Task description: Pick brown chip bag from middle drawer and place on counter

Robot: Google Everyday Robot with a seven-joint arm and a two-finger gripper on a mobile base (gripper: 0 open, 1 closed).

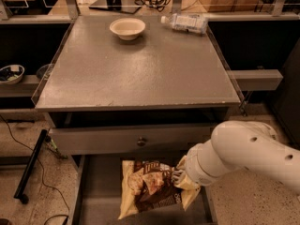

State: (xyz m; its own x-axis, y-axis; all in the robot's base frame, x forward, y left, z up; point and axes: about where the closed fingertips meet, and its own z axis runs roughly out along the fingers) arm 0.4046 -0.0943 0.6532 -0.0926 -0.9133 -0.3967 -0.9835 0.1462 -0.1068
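Crinkly dark-brown chip bag (150, 189) with pale yellow ends lies in the shallow grey middle drawer (93, 196), below the grey tabletop's (140, 74) front edge; the tool (180, 176) is clenched on the bag's right end.

Speckled floor (234, 210), black bar (30, 165) at L, dim side shelf (18, 86) w/ maybe a dish (10, 73).

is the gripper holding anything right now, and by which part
The gripper looks closed on the brown chip bag, pinching its crumpled right edge, low over the open middle drawer.
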